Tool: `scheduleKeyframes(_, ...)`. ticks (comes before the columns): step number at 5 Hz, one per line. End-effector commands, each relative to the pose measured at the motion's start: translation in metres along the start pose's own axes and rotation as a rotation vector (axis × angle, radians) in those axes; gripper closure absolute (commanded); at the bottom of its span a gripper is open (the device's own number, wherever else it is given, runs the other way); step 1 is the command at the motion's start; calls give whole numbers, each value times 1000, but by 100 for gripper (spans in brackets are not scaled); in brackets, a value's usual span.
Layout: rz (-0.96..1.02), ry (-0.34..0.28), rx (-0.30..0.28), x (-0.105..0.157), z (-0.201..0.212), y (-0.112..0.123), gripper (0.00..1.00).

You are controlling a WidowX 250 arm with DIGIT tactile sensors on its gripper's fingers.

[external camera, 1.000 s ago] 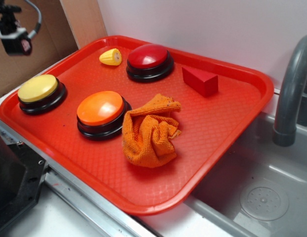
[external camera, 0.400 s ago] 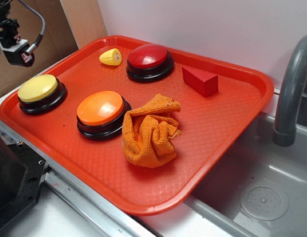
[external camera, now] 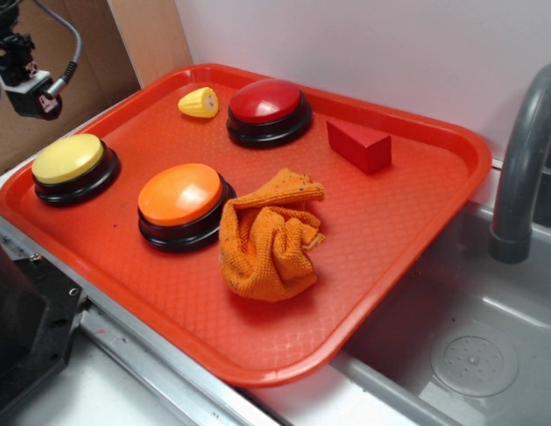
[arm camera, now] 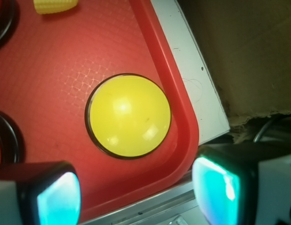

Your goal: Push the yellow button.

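Near the tray's (external camera: 452, 142) left corner sits the yellow button (external camera: 69, 160), its pale dome on a black base, just inside the raised red rim. Beside it stands the orange button (external camera: 179, 195), with a crumpled orange cloth (external camera: 271, 240) against that one's far side; the red button (external camera: 266, 102), the small corn toy (external camera: 199, 103) and a red block (external camera: 359, 145) lie further back. High above the yellow button hangs the gripper (arm camera: 136, 194), well clear of it. From the wrist view the jaws stand released and wide apart, the dome (arm camera: 129, 115) showing between and ahead of them. That placement looks like lining up for a straight descent; closing the jaws first would probably give a firmer pressing tip.
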State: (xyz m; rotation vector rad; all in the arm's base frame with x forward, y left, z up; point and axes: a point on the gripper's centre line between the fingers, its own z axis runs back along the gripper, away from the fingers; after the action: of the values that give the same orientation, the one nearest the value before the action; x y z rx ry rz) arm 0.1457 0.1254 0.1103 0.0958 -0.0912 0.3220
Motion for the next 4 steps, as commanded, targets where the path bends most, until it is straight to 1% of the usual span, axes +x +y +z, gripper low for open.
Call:
scheduleKeyframes(1,55,-37,36,42,-36,5,0)
scheduleKeyframes(2,42,-2,17,43,-61,-3,0)
scheduleKeyframes(3,102,39,-39,35,-59,-7,0)
scheduleKeyframes(4,142,78,-60,35,-69,-2,0)
